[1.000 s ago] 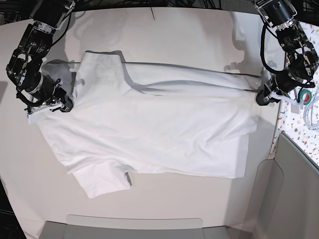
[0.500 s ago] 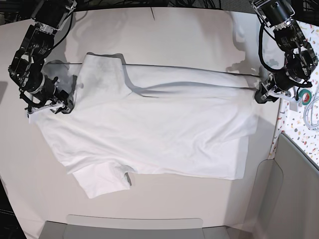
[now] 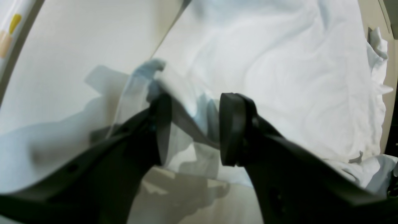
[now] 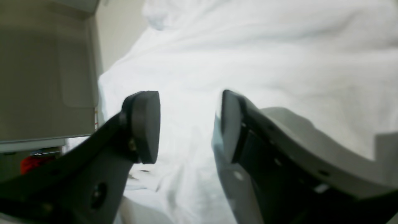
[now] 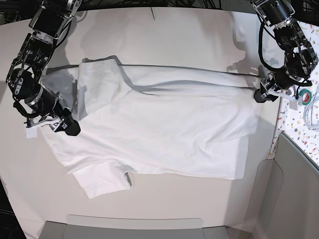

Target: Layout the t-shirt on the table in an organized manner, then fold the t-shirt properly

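1. The table (image 5: 164, 30) is smooth, matte and off-white.
2. The t-shirt (image 5: 164, 129), soft, white and wrinkly, lies spread across it.
3. The left gripper (image 3: 191, 127) gapes over the cloth's edge.
4. The right gripper (image 4: 186, 127) is spread, holding nothing.

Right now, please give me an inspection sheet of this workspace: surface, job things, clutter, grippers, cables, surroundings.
Surface: off-white table, bare along its far side.
Job things: white t-shirt lying spread out and wrinkled, one sleeve toward the near edge.
Clutter: tape roll on the speckled side strip.
Grippers: left gripper open, a cloth edge between its fingers; right gripper open over the shirt.
Cables: black cables along the left arm; white cord on the strip.
Surroundings: grey panels at the near edge.
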Robot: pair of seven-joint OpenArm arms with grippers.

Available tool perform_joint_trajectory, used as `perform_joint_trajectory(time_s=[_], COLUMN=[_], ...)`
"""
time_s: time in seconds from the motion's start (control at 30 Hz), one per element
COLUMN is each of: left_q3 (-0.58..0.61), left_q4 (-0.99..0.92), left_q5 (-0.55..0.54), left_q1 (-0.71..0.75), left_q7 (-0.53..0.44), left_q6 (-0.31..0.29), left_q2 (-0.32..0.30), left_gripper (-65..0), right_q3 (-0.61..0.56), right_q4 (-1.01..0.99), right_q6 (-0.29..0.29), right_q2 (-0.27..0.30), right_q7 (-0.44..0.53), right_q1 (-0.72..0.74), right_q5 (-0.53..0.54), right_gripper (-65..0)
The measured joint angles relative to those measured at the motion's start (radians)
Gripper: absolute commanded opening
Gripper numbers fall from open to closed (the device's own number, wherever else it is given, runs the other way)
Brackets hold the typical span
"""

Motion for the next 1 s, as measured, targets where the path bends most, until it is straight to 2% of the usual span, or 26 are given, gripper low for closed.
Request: perform_joint_trajectory(time_s=[0.17,0.37,0.63,0.7,0.8,0.9,1.0], left_q3=[0.0,0.0,0.0,0.0,0.0,0.0,0.0], left_q4=[0.0,0.003,0.003,0.003,0.003,0.003,0.003], left_q5=[0.001,-0.006,-0.006,-0.006,-0.007,-0.008,-0.007], left_q1=[0.021,0.051,0.049,0.051,0.06,0.063,0.063], left_q7=[0.001,0.001,0.0,0.0,0.0,0.0,0.0], left_q6=[0.0,0.0,0.0,0.0,0.0,0.0,0.0], left_q2=[0.0,0.001,0.0,0.0,0.001,0.0,0.005], left_gripper=[-43.0,-43.2,-43.2,-43.2,-43.2,-43.2,-43.2], right_q3=[-0.008,-0.011,-0.013,-0.012,0.0,-0.001,-0.003], right_q4=[-0.005,-0.148,-0.171,-0.159,-0.156,-0.155,-0.153], right_q6=[0.0,-0.003,0.003,-0.003,-0.003,-0.002,0.0], right_q2=[0.003,0.003,0.029,0.049,0.07,0.076,0.083], right_q7=[0.002,0.002,0.004,-0.016,-0.061,-0.069,-0.066], right_q1=[-0.024,-0.032,-0.025,-0.025,-0.021,-0.029,-0.054], right_q5=[-0.013,-0.173,-0.179,-0.148,-0.031,0.098,0.156], right_gripper=[-34.0,-34.0,-33.8,-33.8,-33.8,-33.8,-33.8])
